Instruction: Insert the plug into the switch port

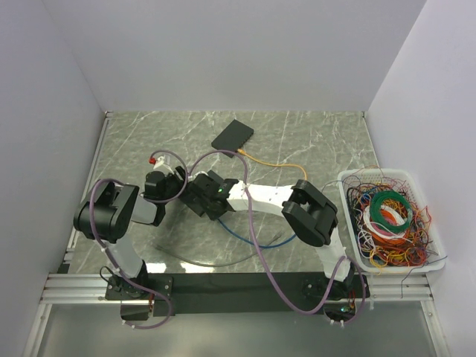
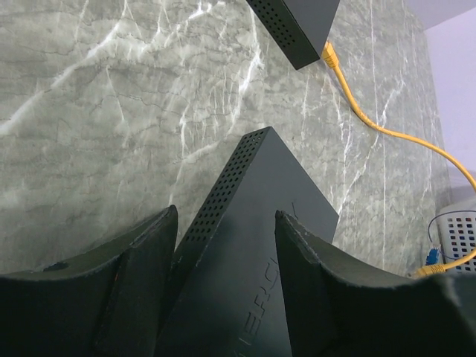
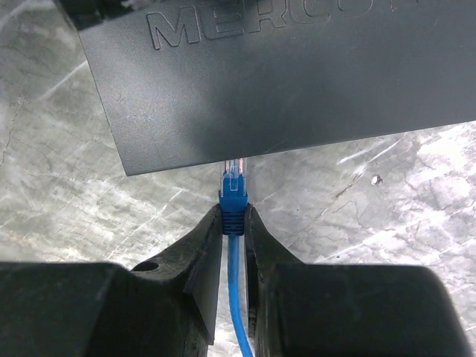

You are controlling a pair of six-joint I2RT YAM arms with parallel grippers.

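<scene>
A black switch (image 2: pixel 253 245) with raised lettering sits between my left gripper's (image 2: pixel 227 216) fingers, which are not yet shut on its sides. In the top view the left gripper (image 1: pixel 169 184) and the switch (image 1: pixel 196 198) are left of centre. My right gripper (image 3: pixel 234 219) is shut on the blue plug (image 3: pixel 233 195) of a blue cable (image 1: pixel 253 242). The plug's clear tip touches or just enters the switch's (image 3: pixel 297 74) near edge; the port itself is hidden under that edge. In the top view the right gripper (image 1: pixel 217 192) meets the switch from the right.
A second black switch (image 1: pixel 233 135) lies at the back with a yellow cable (image 1: pixel 271 162) plugged in; it also shows in the left wrist view (image 2: pixel 297 22). A white basket (image 1: pixel 431 230) of tangled wires stands at the right. Purple arm cables loop over the table.
</scene>
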